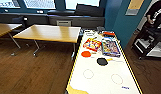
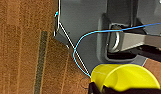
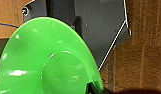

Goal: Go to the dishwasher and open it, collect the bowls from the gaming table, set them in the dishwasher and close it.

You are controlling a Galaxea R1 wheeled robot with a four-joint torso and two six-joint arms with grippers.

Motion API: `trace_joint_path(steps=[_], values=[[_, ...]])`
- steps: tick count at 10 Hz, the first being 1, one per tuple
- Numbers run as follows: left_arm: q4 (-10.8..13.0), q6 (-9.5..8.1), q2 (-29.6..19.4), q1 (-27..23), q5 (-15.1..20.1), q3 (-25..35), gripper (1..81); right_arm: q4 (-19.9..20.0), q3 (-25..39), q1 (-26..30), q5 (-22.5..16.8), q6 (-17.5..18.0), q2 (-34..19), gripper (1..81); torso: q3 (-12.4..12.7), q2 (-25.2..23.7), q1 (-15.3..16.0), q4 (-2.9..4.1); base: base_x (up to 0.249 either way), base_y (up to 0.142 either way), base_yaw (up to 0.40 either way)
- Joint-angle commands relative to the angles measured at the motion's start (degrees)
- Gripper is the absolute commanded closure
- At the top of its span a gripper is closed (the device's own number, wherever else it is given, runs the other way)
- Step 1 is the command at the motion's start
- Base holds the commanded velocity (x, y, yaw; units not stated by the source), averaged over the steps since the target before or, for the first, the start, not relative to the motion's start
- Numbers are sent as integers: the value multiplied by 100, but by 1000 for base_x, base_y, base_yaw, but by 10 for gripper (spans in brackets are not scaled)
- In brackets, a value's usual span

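Gaming table [image 1: 101, 80] directly ahead, long axis running away from the robot; orange-red paddle [image 1: 86, 54] and dark paddle [image 1: 102, 61] lie mid-table; left gripper [image 2: 101, 88] grasps a yellow bowl [image 2: 123, 77]; right gripper [image 3: 92, 88] grasps a green bowl [image 3: 46, 57].

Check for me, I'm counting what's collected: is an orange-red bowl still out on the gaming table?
No, there isn't. The orange-red thing on the gaming table is a paddle, beside the dark paddle, below the game boxes.
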Motion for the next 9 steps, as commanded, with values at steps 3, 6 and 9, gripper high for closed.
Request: trace_joint_path(steps=[3,6,9], values=[[442,6,640,-28,392,-960,811,-77,-307,-64,-365,-13,66,811,0,0,0,0,0,0,0],[486,6,1018,-37,392,-1540,811,-77,-359,-81,-321,-13,128,811,0,0,-2,0,0,0,0],[644,41,1291,-45,401,-1874,811,-77,-377,-90,-304,-22,146,811,233,0,-2,0,0,0,0]])
